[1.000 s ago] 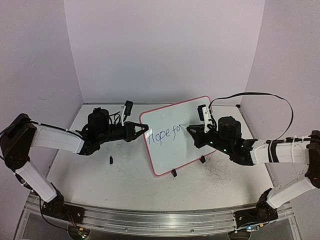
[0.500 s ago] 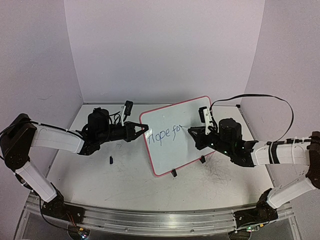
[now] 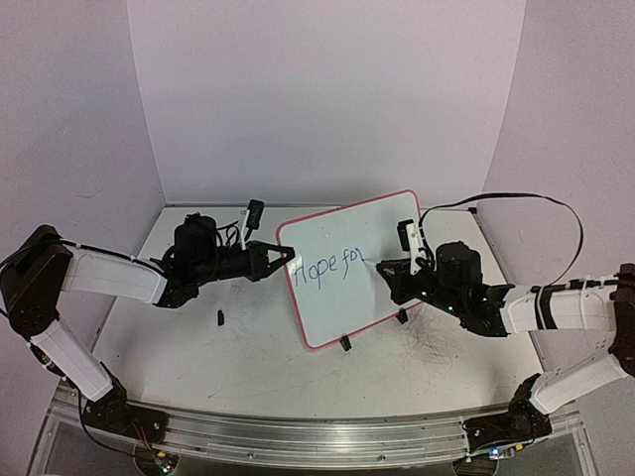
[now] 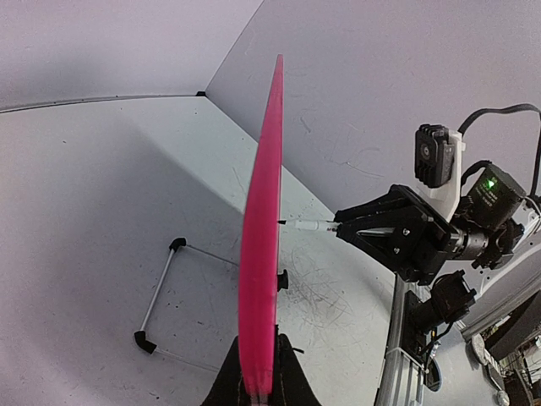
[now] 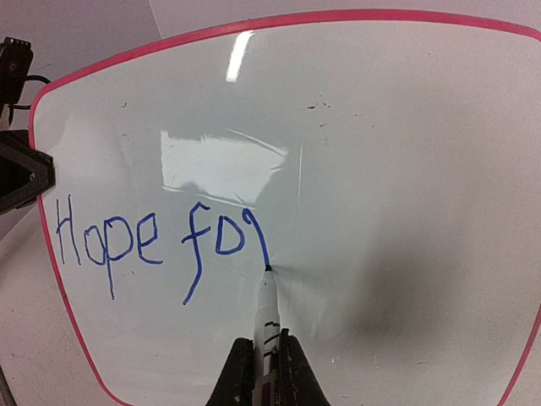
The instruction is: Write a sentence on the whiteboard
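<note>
Right hand [image 5: 265, 348], nearest in its own wrist view, is closed tight on a white marker [image 5: 267, 309]. The barrel juts forward between the two fingers, and the dark tip touches the face of the whiteboard [image 5: 406, 169]. The tip sits at the bottom of a short slanted stroke, the last mark of the sentence [image 5: 156, 241], which so far reads "Hope fo" plus that stroke, most likely the start of an "r".

In the past second this hand has slid slightly to the right and down the board. The board itself has not shifted. The move fits the stroke being drawn, so the second word is judged nearly finished. "the best." is still to be written, which puts the task near its halfway mark. The blank white area to the right of the tip leaves room for those words.

Farther off, the board stands tilted near the middle of the bench [image 3: 248, 342], apparently on its small black feet. The left hand [image 3: 282, 258] is clamped shut on the red-pink rim of the board's left edge and steadies it against the pressure of the marker. A small dark object [image 3: 219, 317], too small to identify, lies on the bench below the left arm.
</note>
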Motion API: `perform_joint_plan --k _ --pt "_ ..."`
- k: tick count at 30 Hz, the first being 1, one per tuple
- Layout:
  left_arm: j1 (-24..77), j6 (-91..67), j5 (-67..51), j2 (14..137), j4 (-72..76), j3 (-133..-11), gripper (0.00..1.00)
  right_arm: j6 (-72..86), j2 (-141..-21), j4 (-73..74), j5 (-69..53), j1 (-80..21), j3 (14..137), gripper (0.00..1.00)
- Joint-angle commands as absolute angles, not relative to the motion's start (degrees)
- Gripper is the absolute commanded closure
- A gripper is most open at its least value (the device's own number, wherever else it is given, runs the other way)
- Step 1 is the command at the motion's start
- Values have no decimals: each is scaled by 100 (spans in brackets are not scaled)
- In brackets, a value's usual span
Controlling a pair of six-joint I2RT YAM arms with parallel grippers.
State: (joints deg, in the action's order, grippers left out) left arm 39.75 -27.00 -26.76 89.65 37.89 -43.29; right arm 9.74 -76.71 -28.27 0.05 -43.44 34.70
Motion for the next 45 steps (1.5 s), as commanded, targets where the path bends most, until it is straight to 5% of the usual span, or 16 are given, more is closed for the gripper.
perform_joint_plan --k 1,45 --pt "3964 -2223 -2440 8868 3624 -4361 100 986 -7687 -2987 80 -4351 3703 100" --pt "3964 -2197 -2413 8826 3611 -4323 100 906 -7503 -3010 358 -4138 3917 100"
